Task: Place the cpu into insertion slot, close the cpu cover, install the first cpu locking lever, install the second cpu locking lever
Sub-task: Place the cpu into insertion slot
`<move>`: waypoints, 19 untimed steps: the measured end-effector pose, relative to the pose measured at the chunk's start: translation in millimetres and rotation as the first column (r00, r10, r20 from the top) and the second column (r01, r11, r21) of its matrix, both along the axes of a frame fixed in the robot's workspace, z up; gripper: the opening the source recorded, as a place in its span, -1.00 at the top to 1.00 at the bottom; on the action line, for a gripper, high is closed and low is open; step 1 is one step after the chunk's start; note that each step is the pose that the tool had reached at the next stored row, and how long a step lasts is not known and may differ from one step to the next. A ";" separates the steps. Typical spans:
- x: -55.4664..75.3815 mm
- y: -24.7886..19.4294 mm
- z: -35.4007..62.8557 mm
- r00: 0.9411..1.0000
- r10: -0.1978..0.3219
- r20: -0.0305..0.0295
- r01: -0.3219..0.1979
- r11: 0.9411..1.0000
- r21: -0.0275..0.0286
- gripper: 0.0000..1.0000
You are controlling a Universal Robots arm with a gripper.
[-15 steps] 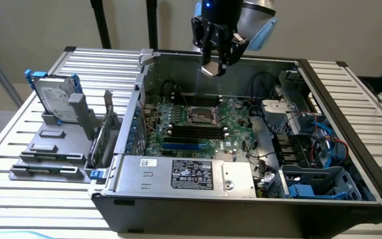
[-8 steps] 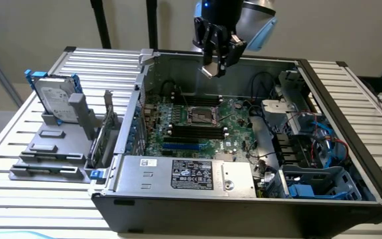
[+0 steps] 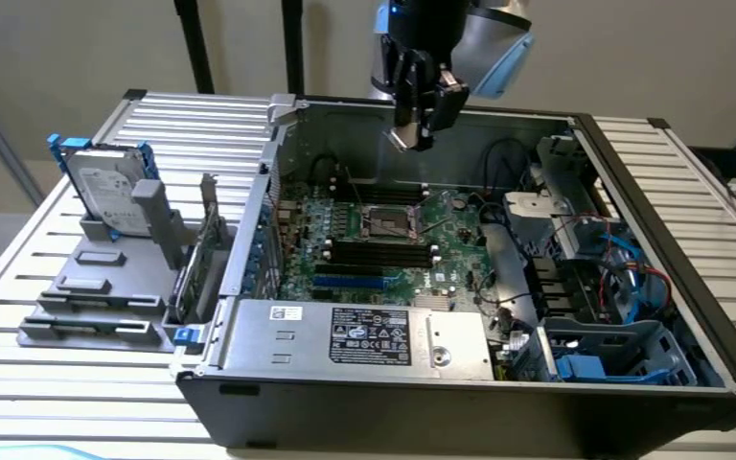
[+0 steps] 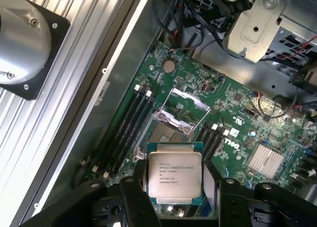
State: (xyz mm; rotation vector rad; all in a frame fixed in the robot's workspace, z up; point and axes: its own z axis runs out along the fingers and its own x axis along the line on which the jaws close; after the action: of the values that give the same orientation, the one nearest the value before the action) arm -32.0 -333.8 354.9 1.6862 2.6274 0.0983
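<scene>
My claw [image 3: 412,136] hangs above the open computer case [image 3: 471,422], narrowed onto the cpu [image 4: 174,174]; two dark fingers [image 4: 134,200] pinch opposite edges of the chip, which lies flat between them with its pale, printed lid turned up to my wrist camera. Nothing else touches the chip; it is in the air, clear of the board.

Below the claw and well apart from it sits the green motherboard [image 4: 233,101]; on it the insertion slot [image 4: 164,134] lies uncovered, a small square socket with a silvery rim, with no chip in it. The cpu cover [image 4: 182,104] stands tilted up off the socket's edge on the side away from my fingers; a thin metal lever [image 4: 200,124] slants loose beside it.

Black memory sticks [image 4: 124,122] run in rows along both sides of the socket; a finned heatsink [image 4: 266,159] sits further out across the board; a coin battery [image 4: 169,65] lies beyond the raised cover.

Nearer the case's front, well below the claw, a grey power supply [image 3: 368,335] shows its label; outside the case, far off to the claw's side on the slatted table [image 3: 189,125], a hard drive [image 3: 103,192] stands upright in a grey holder [image 3: 100,287].
</scene>
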 end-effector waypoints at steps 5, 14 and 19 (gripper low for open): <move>0.0 0.0 -2.1 0.996 -0.088 0.000 0.088 0.996 0.000 -0.08; 0.0 0.0 -6.6 0.970 -0.242 -0.002 0.242 0.970 0.000 -0.08; 0.0 0.0 -9.2 0.946 -0.325 -0.003 0.325 0.946 -0.001 -0.08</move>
State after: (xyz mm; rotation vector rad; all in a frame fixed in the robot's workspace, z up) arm -32.0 -333.8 345.6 2.0913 2.3079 0.0894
